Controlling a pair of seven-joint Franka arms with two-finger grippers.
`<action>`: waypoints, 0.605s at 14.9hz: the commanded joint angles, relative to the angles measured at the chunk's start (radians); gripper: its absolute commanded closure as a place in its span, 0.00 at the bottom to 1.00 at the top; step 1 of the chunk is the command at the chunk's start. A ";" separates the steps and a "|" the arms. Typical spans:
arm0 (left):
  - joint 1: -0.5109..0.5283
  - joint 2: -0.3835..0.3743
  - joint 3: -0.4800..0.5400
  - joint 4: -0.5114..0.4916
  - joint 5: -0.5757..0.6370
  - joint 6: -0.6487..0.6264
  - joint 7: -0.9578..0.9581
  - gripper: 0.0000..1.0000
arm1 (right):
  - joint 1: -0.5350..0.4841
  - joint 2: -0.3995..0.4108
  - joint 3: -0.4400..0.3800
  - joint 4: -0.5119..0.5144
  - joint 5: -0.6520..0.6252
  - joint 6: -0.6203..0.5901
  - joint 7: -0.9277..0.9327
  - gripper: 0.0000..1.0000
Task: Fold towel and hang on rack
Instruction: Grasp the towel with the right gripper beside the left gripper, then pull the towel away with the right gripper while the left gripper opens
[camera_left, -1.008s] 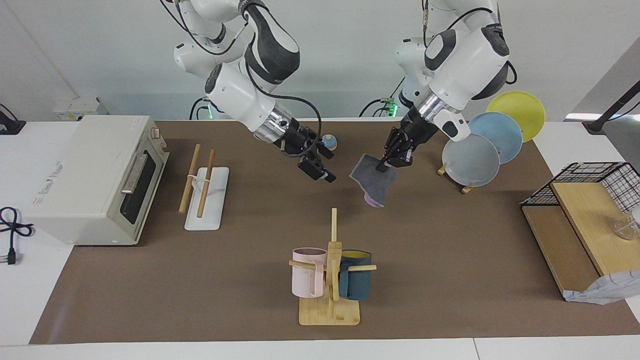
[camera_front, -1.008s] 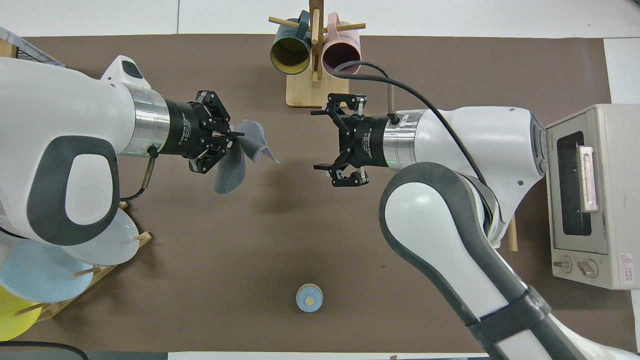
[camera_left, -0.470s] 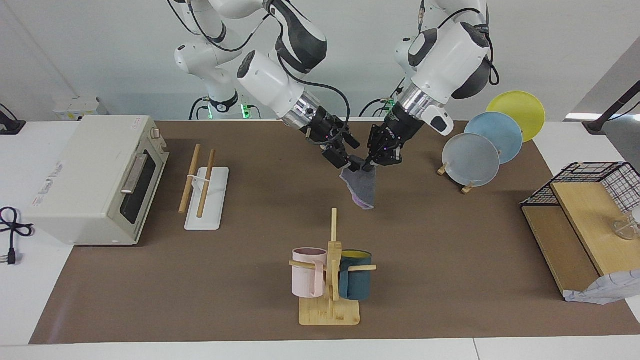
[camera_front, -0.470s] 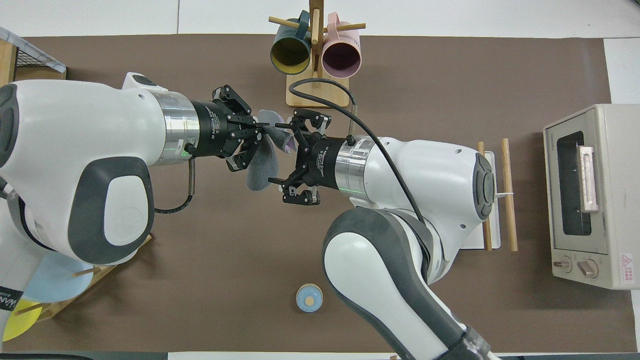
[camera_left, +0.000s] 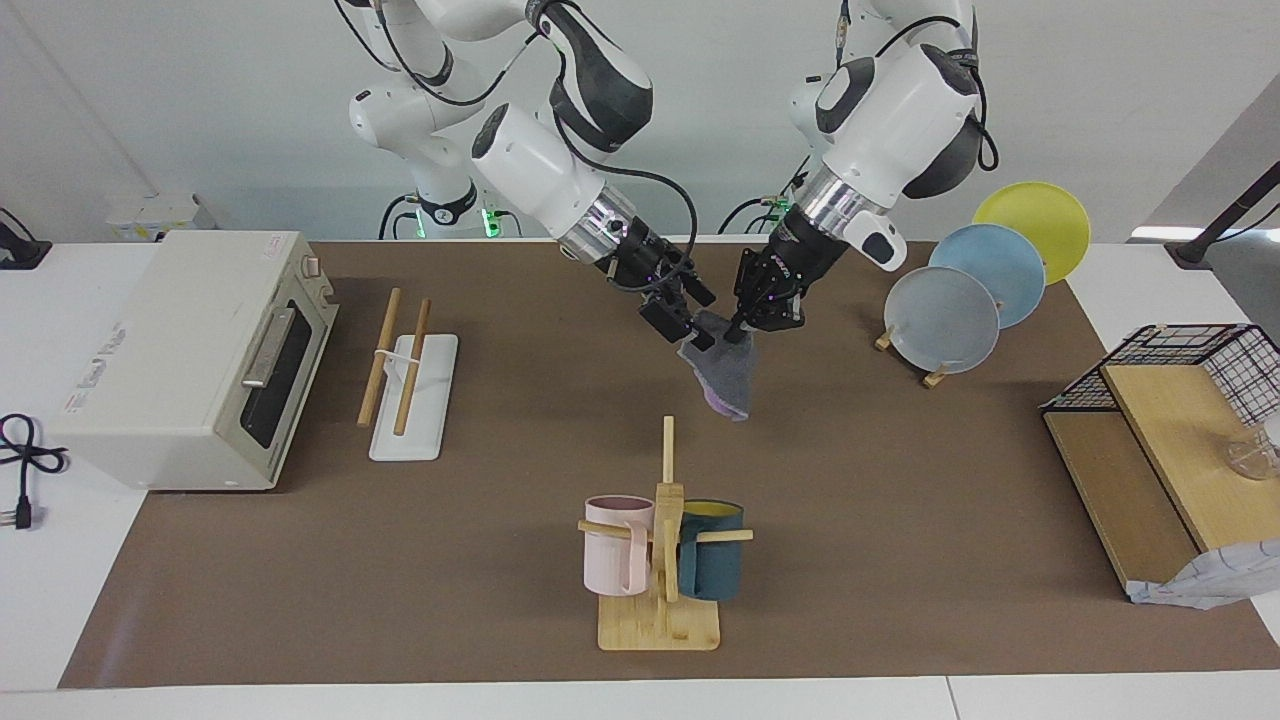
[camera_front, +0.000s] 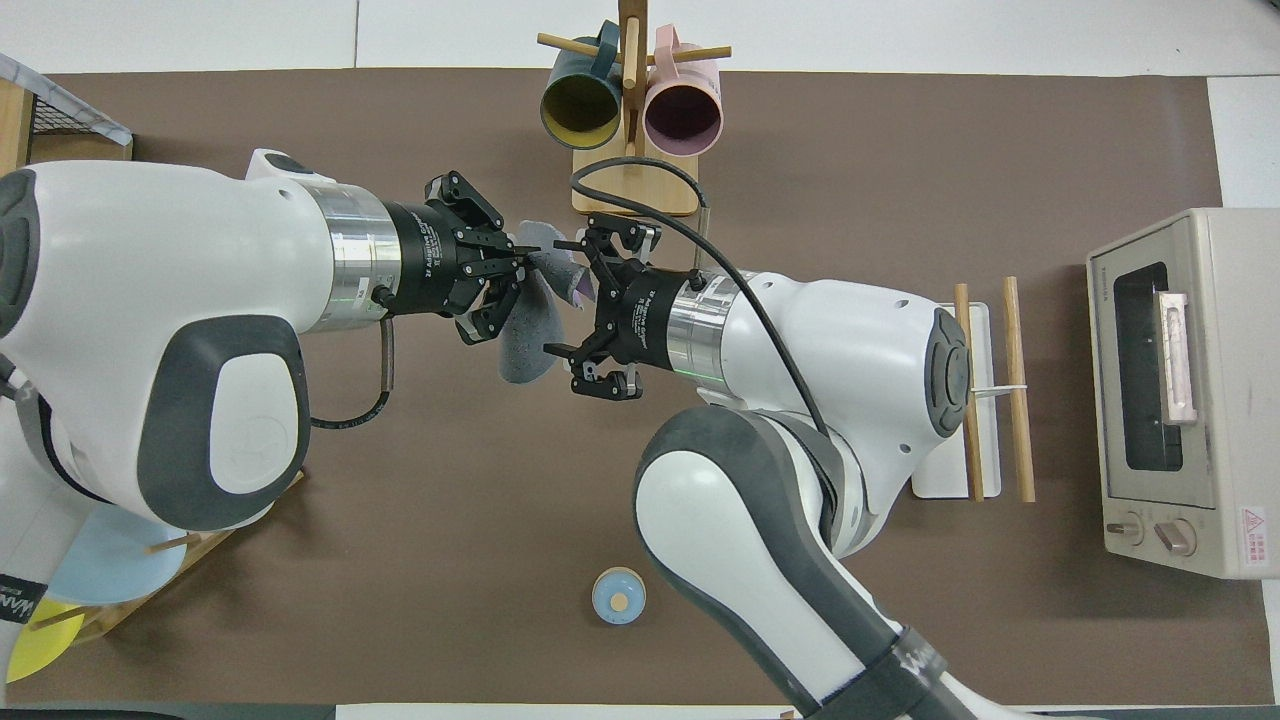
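The towel (camera_left: 728, 372) hangs in the air over the middle of the mat, dark grey face outward with a purple edge at the bottom; it also shows in the overhead view (camera_front: 525, 340). My left gripper (camera_left: 742, 325) (camera_front: 522, 262) is shut on its top edge. My right gripper (camera_left: 698, 318) (camera_front: 562, 298) is open right beside it, jaws spread on either side of the towel's upper corner. The rack (camera_left: 405, 365) stands toward the right arm's end, beside the oven; in the overhead view the rack (camera_front: 1015, 390) is partly hidden by the right arm.
A toaster oven (camera_left: 190, 360) stands at the right arm's end. A mug tree (camera_left: 662, 560) with a pink and a teal mug stands farther from the robots than the towel. A plate stand (camera_left: 960, 305) and a wire basket (camera_left: 1190, 365) stand toward the left arm's end. A small blue lidded jar (camera_front: 618, 595) stands near the robots.
The left gripper carried the towel toward the right arm's end. The right gripper swung in to meet it and now brackets its upper corner. Little moved in the last half second.
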 joint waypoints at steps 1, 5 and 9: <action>-0.012 -0.036 0.009 -0.037 -0.020 0.010 -0.016 1.00 | -0.009 0.004 0.008 0.003 0.025 0.018 -0.047 0.66; -0.012 -0.036 0.007 -0.039 -0.020 0.009 -0.025 1.00 | -0.011 0.004 0.008 0.008 0.024 0.010 -0.090 1.00; -0.012 -0.040 0.007 -0.045 -0.020 0.007 -0.025 1.00 | -0.012 0.004 0.008 0.010 0.024 0.002 -0.139 1.00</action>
